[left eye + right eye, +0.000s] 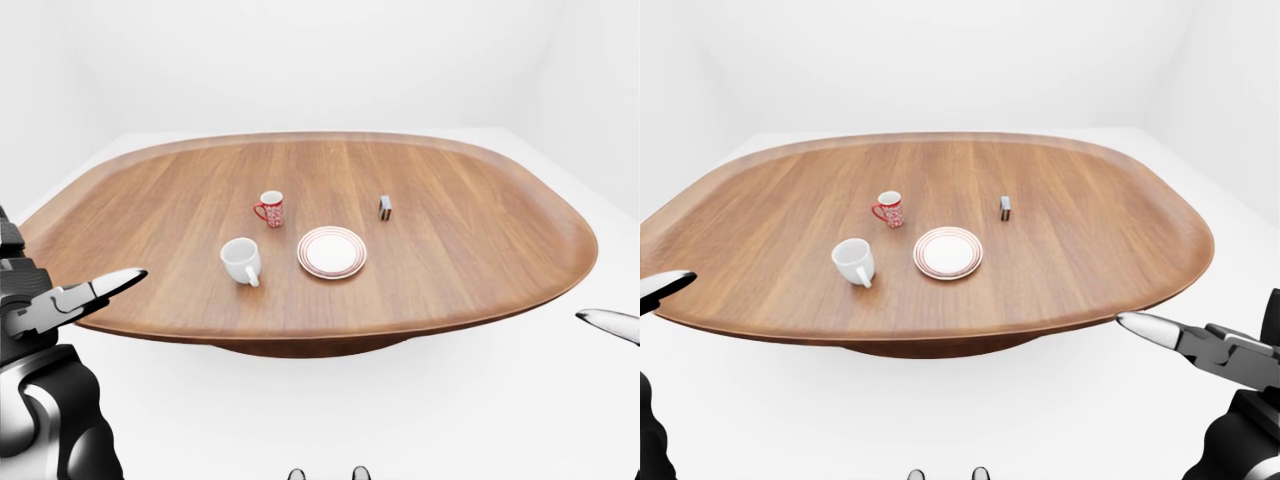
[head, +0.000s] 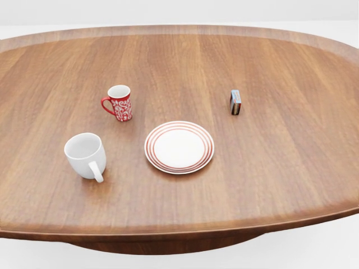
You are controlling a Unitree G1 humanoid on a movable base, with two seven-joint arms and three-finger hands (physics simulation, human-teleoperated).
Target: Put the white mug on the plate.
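A plain white mug [image 2: 86, 155] stands upright on the wooden table [image 2: 280, 168], handle toward the view's bottom. A white plate with red rings [image 2: 179, 147] lies just right of it, empty. My left hand [image 1: 85, 295] is at the left edge of the left-eye view, below the table's near rim, fingers spread and holding nothing. My right hand [image 1: 1200, 345] is at the lower right of the right-eye view, also off the table, fingers extended and empty. Both hands are far from the mug.
A red-and-white patterned mug [image 2: 118, 103] stands above the white mug. A small box [image 2: 235, 102] stands upright to the plate's upper right. The oval table has a raised rim; white floor and walls surround it.
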